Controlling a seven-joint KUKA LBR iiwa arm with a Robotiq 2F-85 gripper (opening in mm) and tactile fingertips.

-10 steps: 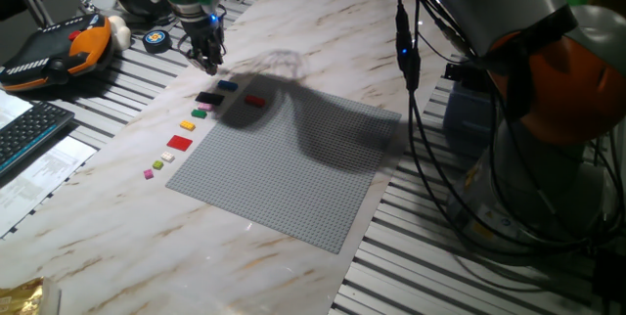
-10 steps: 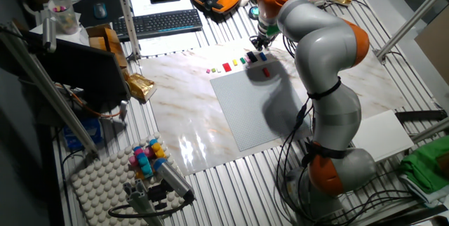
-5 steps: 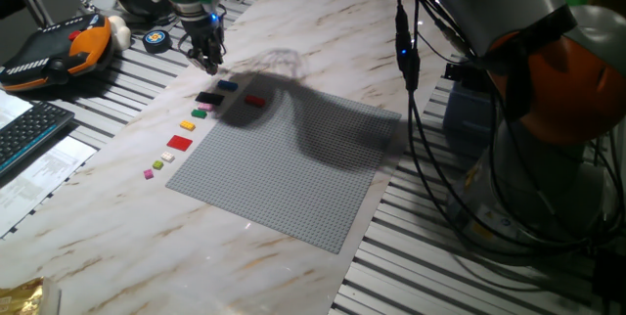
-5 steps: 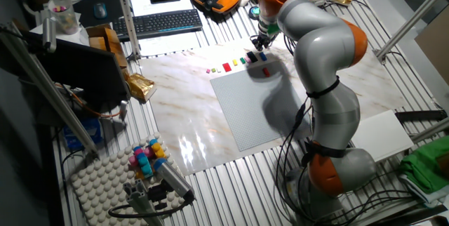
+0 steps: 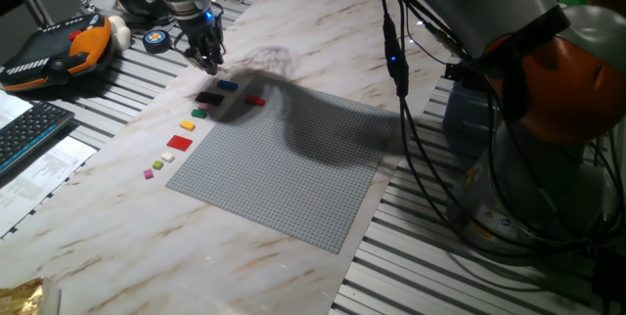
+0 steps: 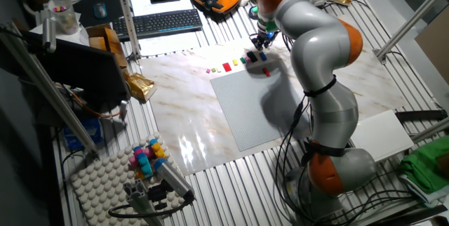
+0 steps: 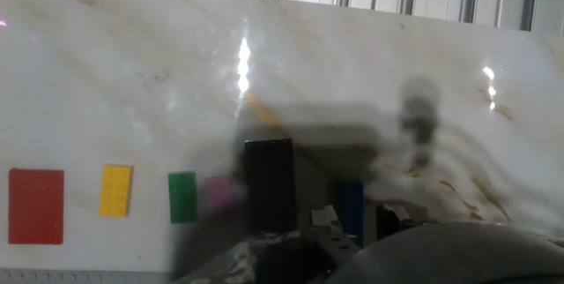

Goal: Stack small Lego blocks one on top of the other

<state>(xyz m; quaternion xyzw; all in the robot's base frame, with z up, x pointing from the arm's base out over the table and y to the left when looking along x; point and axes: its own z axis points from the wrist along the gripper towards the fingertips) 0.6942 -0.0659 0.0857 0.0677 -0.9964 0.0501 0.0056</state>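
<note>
A black piece (image 5: 208, 98) is seen just beside the blue brick (image 5: 228, 86), with green (image 7: 182, 197), yellow (image 7: 115, 190) and a larger red plate (image 5: 179, 142) lined up along the grey baseplate (image 5: 293, 168). The red brick (image 5: 254, 101) is found on the baseplate's edge. The gripper (image 5: 207, 61) is held above the marble, just behind the blue brick; its opening cannot be told.

Light falls from overhead, dim and uneven. The arm (image 5: 489, 2) throws a broad soft shadow on the grey baseplate (image 5: 284, 173) toward 12 o'clock. In the hand view, glare streaks the marble (image 7: 244, 59) at 11 o'clock, and the whole picture is soft, the foreground blurred
</note>
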